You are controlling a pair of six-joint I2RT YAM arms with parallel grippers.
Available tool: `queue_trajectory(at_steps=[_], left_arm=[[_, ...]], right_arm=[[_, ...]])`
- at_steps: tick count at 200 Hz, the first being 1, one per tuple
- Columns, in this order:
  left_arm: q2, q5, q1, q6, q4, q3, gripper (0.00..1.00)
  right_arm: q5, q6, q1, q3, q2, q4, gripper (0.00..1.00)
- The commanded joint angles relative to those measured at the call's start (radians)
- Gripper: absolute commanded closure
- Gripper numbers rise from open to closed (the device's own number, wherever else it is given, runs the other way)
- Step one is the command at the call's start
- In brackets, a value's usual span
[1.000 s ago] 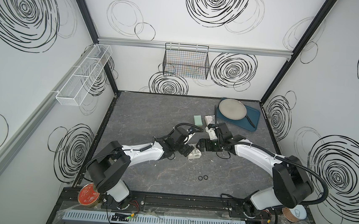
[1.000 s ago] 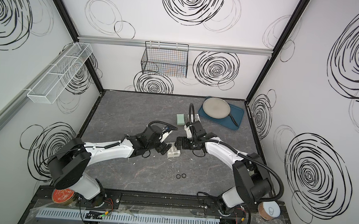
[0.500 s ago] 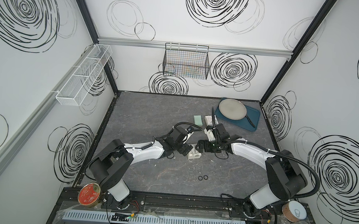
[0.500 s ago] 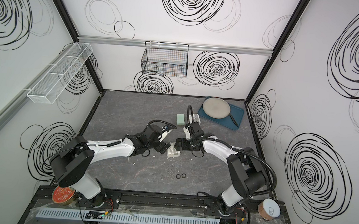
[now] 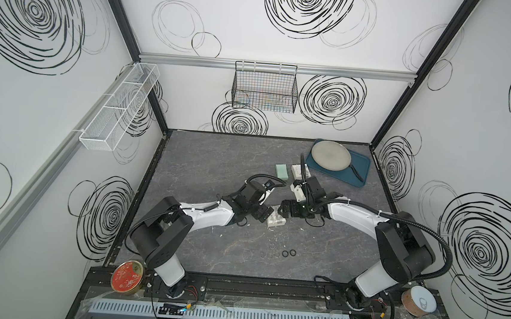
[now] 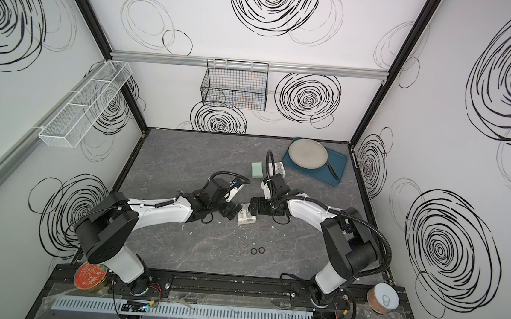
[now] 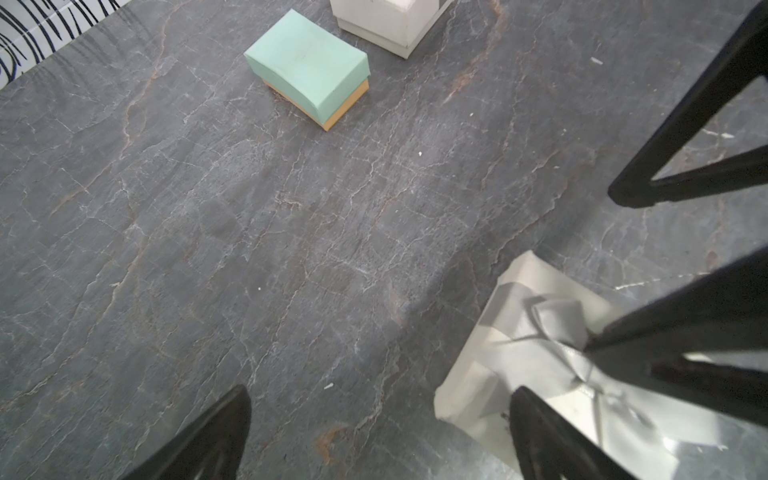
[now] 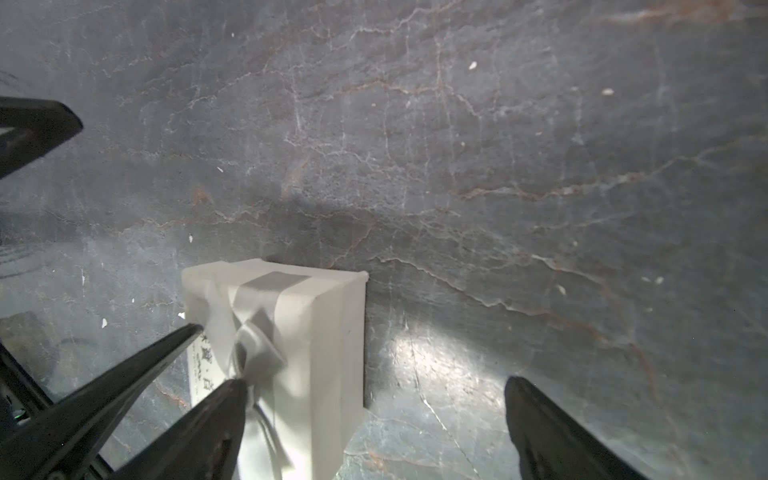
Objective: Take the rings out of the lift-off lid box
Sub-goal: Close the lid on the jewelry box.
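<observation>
Although the left gripper (image 5: 265,212) and right gripper (image 5: 284,206) flank the white box (image 5: 276,221), jaws spread and empty, the rings (image 5: 277,253) lie in a crosswise row toward the robot. Neither arm appears nearer.

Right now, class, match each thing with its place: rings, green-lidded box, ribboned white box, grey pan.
Things:
1 rings
2 green-lidded box
3 ribboned white box
4 grey pan

Places:
A on the blue tray
B between the left gripper and right gripper
C loose on the table, nearest the arm bases
D beside a second white box

Pairs: 1-C; 2-D; 3-B; 4-A
</observation>
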Motion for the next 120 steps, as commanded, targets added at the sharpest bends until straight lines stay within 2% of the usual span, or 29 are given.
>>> queue_trajectory(at_steps=[1,120], left_arm=[[0.019,0.016,0.01,-0.008,0.043,-0.018,0.0],[0.049,0.036,0.016,-0.037,0.052,-0.049,0.0]], right_arm=[[0.008,0.016,0.001,-0.003,0.016,0.005,0.0],[0.062,0.027,0.004,-0.019,0.047,-0.021,0.0]])
